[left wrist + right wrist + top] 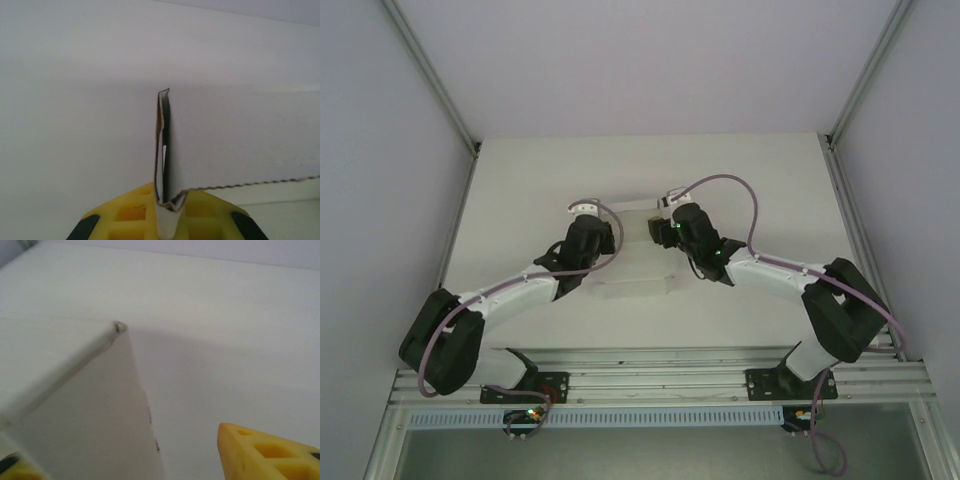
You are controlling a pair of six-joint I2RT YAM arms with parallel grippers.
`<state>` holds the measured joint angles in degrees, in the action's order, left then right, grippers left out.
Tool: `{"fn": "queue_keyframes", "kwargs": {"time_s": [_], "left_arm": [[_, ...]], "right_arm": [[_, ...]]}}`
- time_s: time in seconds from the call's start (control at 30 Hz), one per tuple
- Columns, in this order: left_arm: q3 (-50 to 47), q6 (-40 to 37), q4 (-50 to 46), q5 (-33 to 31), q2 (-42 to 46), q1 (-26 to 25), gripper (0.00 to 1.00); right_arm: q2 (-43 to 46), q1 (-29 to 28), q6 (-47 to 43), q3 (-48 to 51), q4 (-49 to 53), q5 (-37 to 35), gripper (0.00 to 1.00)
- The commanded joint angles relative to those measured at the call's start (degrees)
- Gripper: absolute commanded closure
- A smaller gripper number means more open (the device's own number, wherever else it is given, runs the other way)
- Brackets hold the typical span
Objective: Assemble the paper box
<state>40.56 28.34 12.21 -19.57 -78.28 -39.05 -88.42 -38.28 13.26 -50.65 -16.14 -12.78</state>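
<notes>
One paper box (635, 275), left gripper (169, 210), white table (520, 180)

Paper box (632, 262) sits mid-tabletop (520, 180), between the two arms. Left tool (170, 212) is on the box's left side, pinching an upright fold of card. Right tool (140, 462) is on its right side, jaws spread, a panel standing between the fingers, apart from the right one.
</notes>
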Motion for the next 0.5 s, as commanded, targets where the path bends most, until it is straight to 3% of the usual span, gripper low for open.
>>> {"fn": "queue_keyframes", "kwargs": {"time_s": [0.0,0.17,0.27,0.4,0.47], "left_arm": [[3.3,-4.6,1.3,1.8,1.7,0.5,1.0],[5.8,-16.2,-0.2,11.1,1.6,2.2,1.0],[10.5,-23.6,-9.5,20.2,0.0,4.9,1.0],[17.2,-32.4,-22.0,19.6,-5.9,6.8,1.0],[19.3,-37.1,-26.4,23.3,-8.4,7.5,1.0]], "right_arm": [[3.7,0.1,-1.0,0.6,-6.2,16.4,0.0],[10.0,-0.1,3.0,3.2,-6.5,19.4,0.0],[16.1,0.5,5.7,6.4,-4.3,13.1,0.0],[23.6,1.3,5.9,8.5,7.8,2.1,0.0],[26.2,2.2,6.9,9.2,14.4,-2.1,0.0]]}}
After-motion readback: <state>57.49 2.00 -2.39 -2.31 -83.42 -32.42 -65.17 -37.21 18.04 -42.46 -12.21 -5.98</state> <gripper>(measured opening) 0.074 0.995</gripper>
